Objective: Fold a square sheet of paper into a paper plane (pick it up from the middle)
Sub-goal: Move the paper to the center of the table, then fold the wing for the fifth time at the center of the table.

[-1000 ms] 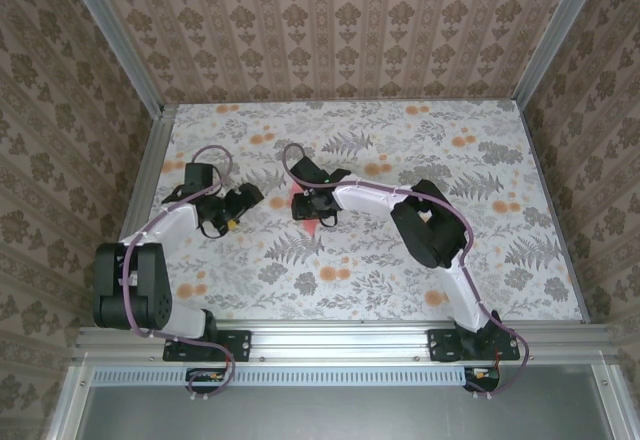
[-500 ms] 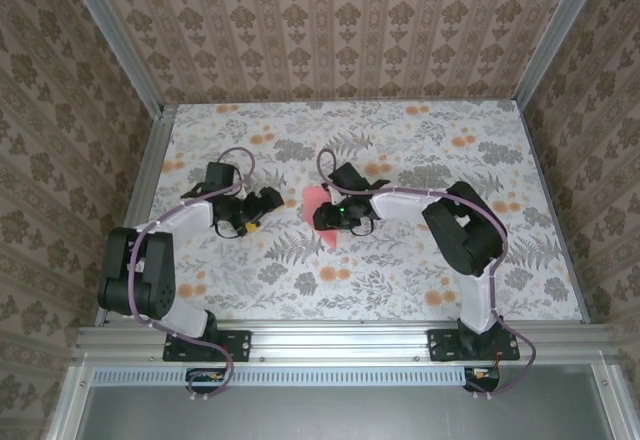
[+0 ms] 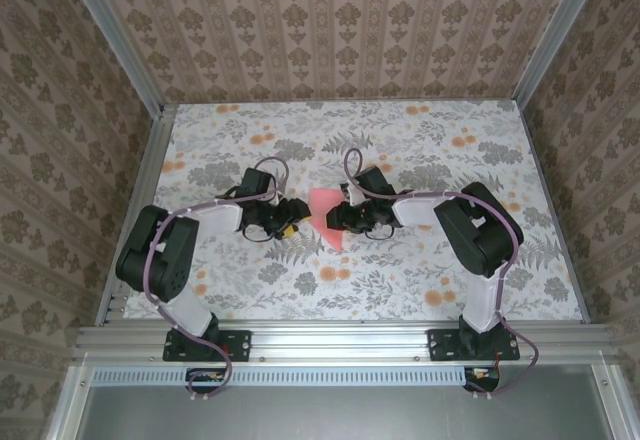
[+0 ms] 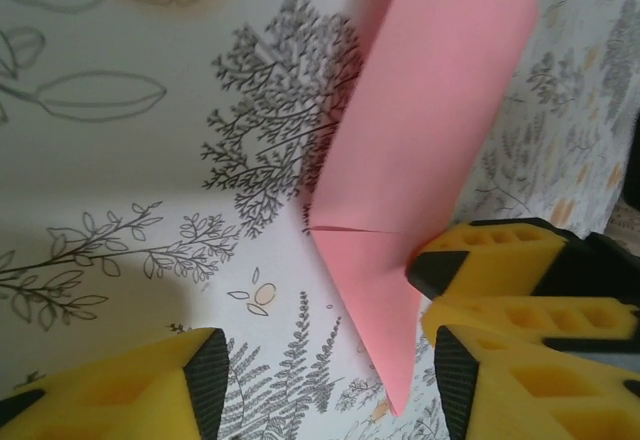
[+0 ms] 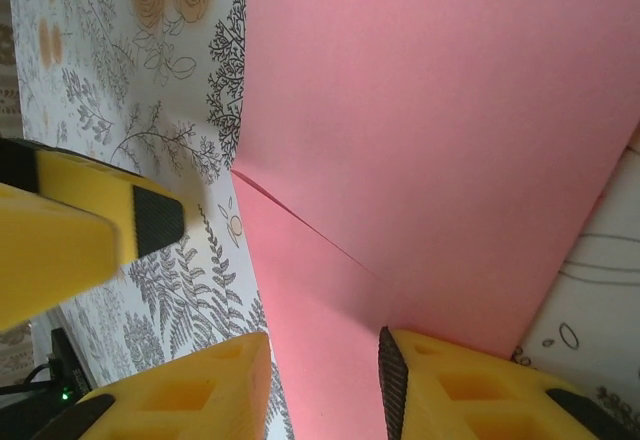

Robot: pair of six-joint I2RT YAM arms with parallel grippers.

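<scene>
The square sheet of paper (image 3: 322, 205) is salmon-pink and folded to a slim point, flat on the flowered table mid-way between the two arms. In the left wrist view the paper (image 4: 430, 110) narrows to a tip between the fingers of my open left gripper (image 4: 325, 385), close to the right one. My left gripper (image 3: 289, 228) stands just left of the sheet. My right gripper (image 3: 333, 218) is over its right side. In the right wrist view the paper (image 5: 430, 110) lies flat, a crease across it, and my right gripper (image 5: 325, 380) straddles it with its jaws apart.
A floral cloth covers the table (image 3: 420, 270), fenced by an aluminium frame (image 3: 150, 180) and patterned walls. One yellow finger of the right gripper (image 4: 490, 255) rests at the paper's edge close to the left gripper. A left finger (image 5: 80, 230) shows beside the sheet.
The left arm has swung in toward the table's middle. The left gripper has come up to the paper's left edge and narrowed its jaws. The right gripper and the paper have shifted right.
</scene>
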